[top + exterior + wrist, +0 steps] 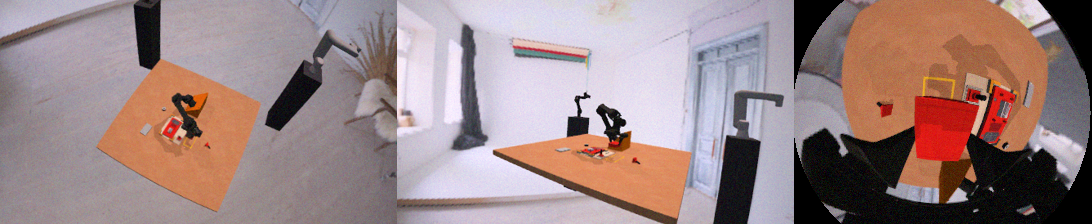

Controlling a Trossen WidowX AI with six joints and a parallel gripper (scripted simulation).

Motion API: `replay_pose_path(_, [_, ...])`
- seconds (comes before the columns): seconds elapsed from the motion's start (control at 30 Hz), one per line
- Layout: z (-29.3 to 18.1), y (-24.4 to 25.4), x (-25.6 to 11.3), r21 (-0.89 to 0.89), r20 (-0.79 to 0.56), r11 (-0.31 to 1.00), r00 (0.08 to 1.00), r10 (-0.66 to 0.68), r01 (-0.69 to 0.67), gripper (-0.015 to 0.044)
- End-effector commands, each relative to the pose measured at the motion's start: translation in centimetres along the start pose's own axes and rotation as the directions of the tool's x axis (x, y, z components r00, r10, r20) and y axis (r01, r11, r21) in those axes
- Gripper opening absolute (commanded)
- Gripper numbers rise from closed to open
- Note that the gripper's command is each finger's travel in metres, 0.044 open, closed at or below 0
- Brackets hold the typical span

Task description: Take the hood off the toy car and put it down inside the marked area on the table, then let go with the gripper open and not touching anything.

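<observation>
While a dark curtain (pixel 469 82) hangs at the exterior view's left, the wooden bench (pixel 184 176) (pixel 626 180) (pixel 894 30) fills the middle, carrying the car (pixel 171 127) (pixel 593 151) (pixel 994 115), its hood off. Next rightward, the black arm (pixel 180 108) (pixel 606 118) bends at its elbow and reaches down. Its claw (pixel 196 132) (pixel 613 138) (pixel 942 131), fingers wide apart, grips the red hood (pixel 613 144) (pixel 945 130) above the bench, near the yellow outline (pixel 188 147) (pixel 939 78). Pale double doors (pixel 707 123) stand farther right.
</observation>
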State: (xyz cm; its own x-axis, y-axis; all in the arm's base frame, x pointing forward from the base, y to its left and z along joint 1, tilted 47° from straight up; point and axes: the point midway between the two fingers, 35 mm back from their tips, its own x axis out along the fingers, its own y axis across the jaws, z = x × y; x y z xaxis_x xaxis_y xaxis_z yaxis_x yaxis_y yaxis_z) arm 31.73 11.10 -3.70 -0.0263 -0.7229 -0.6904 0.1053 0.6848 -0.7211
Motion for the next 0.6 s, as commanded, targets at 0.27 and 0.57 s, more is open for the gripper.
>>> replay_pose_path(0.27, [-0.35, 1.22, 0.04, 0.010, 0.005, 1.000, 1.000, 0.009, -0.009, 0.0000])
replay_pose_path(0.57, [-0.30, 1.26, 0.57, 0.010, 0.005, 1.000, 1.000, 0.009, -0.009, 0.0000])
